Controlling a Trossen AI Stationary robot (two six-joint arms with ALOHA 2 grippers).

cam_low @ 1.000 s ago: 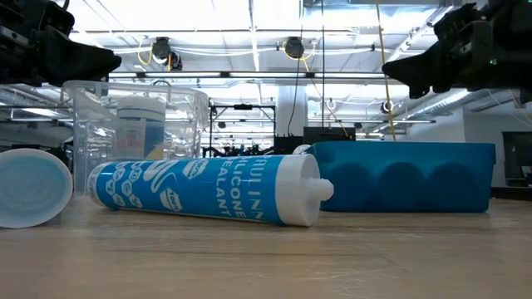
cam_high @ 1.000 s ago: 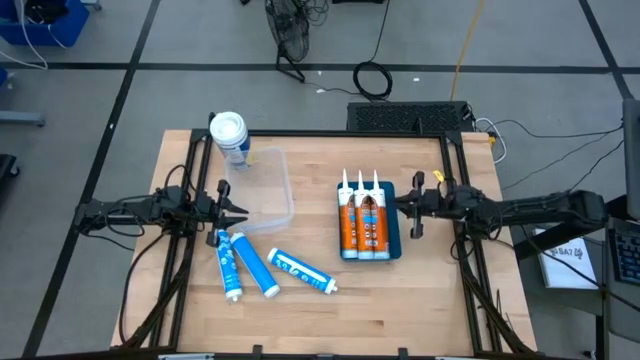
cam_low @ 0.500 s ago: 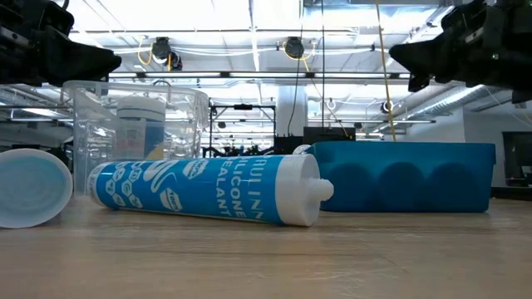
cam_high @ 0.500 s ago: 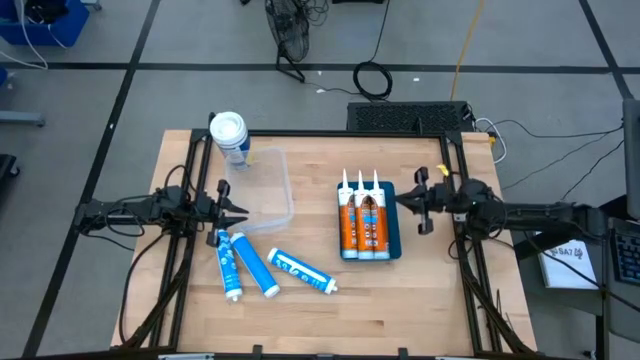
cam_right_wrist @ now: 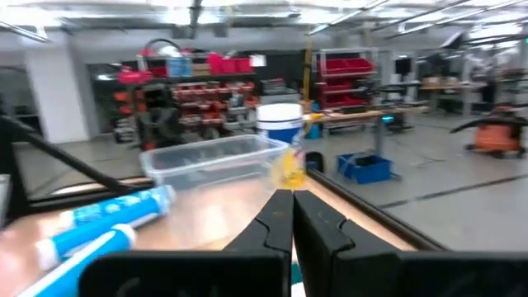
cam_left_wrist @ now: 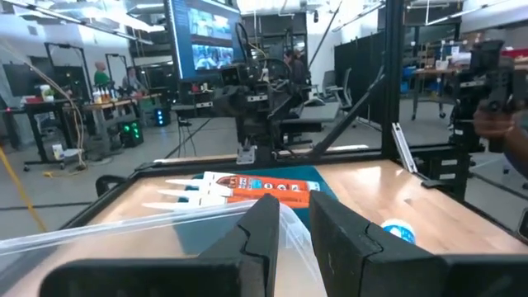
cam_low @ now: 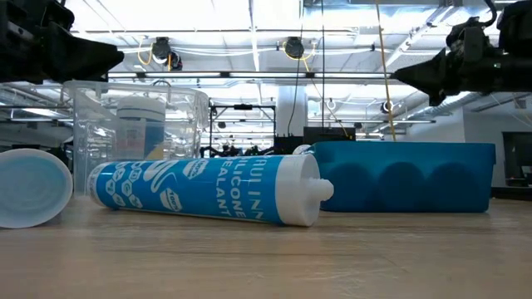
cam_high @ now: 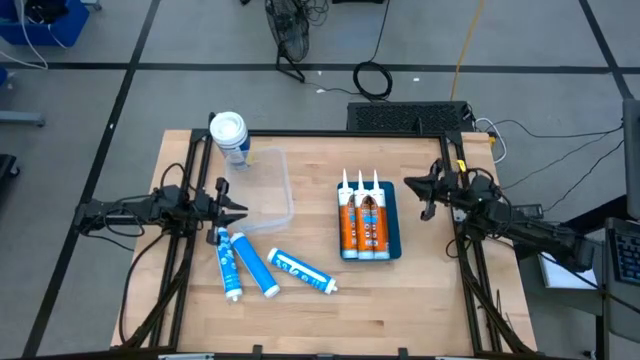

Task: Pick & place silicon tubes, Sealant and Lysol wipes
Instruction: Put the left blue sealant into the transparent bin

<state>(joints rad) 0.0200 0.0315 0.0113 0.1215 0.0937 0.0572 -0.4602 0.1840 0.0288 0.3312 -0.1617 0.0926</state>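
The Lysol wipes stand upright at the table's far left corner, beside a clear plastic bin. Three orange sealant tubes lie side by side in a blue tray. Three blue-and-white silicone tubes lie on the wood near the front left. My left gripper hovers slightly open at the bin's left side, level, touching nothing. My right gripper hovers shut right of the tray, holding nothing. In the right wrist view the wipes show beyond the bin.
A black frame rail runs along the table's far edge and down both sides. Bare wood lies toward the near edge. In the low view the nearest silicone tube lies in front of the tray.
My right arm has swung about its base, carrying its shut gripper back from the tray toward the table's far right and turning it. The left arm and all the objects have stayed put.
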